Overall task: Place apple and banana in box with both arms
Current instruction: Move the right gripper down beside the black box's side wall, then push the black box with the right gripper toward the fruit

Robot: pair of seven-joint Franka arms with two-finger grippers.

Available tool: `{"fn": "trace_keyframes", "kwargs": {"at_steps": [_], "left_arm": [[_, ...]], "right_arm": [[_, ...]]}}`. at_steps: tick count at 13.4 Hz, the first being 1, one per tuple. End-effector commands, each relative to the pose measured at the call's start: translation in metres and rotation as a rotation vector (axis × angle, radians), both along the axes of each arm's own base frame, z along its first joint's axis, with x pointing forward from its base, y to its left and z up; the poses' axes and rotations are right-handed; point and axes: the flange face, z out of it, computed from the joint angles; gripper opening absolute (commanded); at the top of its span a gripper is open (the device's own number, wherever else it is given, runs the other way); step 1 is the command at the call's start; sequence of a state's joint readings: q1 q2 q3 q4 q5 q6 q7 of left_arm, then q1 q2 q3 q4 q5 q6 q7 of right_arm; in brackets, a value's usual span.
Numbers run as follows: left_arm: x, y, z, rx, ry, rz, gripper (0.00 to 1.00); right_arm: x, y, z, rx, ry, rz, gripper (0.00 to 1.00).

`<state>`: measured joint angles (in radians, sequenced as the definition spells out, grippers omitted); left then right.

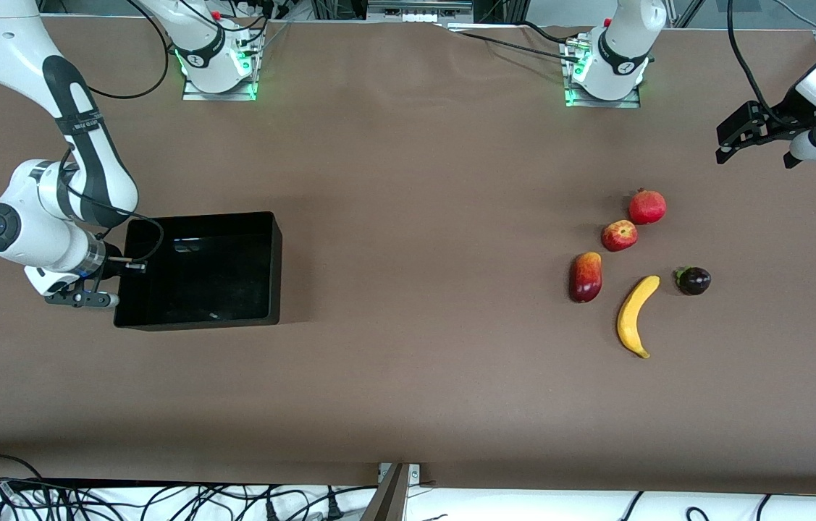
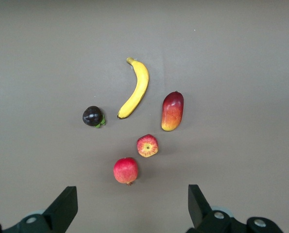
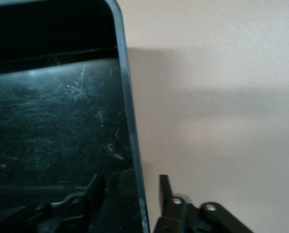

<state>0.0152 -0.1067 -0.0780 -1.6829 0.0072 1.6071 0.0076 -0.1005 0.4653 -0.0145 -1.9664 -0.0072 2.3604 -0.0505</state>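
The right gripper (image 3: 129,199) straddles the box (image 1: 274,246) wall, not yet clamped, while the left gripper (image 1: 755,145), fingers apart, hovers nearer the apple (image 1: 619,235) and banana (image 1: 636,315)

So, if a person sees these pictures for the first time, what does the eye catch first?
Probably the cluster of bright fruit toward the left arm's end of the table: the yellow banana, the apple and three other fruits. Next, the black box at the right arm's end, with the right gripper straddling its wall. The left gripper hangs open above the table near the fruit.
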Motion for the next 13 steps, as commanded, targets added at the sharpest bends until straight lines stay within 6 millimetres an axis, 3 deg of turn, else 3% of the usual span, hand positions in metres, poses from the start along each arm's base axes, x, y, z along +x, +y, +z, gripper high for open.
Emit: {"fn": "trace_keyframes", "kwargs": {"at_steps": [1,4,5,6,8,10,13], "left_arm": [[0.004,0.000,0.004,0.002,0.000,-0.002,1.00],[0.007,0.001,0.000,0.005,0.004,-0.002,1.00],[0.008,0.000,0.000,0.011,0.006,-0.002,1.00],[0.008,0.001,0.000,0.013,0.006,0.000,1.00],[0.008,0.002,0.000,0.012,0.006,0.004,1.00],[0.009,0.008,-0.001,0.008,0.006,0.018,1.00],[0.014,0.011,0.002,0.008,-0.001,0.024,1.00]], "right_arm": [[-0.003,-0.002,0.007,0.014,-0.009,-0.008,0.00],[0.003,0.003,0.029,0.017,-0.004,0.011,0.00],[0.007,0.009,0.038,0.025,0.001,0.011,0.00],[0.015,0.028,0.054,0.034,-0.005,0.036,0.00],[0.031,0.079,0.087,0.055,0.018,0.015,0.00],[0.038,0.159,0.111,0.065,0.024,0.007,0.00],[0.024,0.274,0.111,0.087,0.016,0.055,0.00]]}}
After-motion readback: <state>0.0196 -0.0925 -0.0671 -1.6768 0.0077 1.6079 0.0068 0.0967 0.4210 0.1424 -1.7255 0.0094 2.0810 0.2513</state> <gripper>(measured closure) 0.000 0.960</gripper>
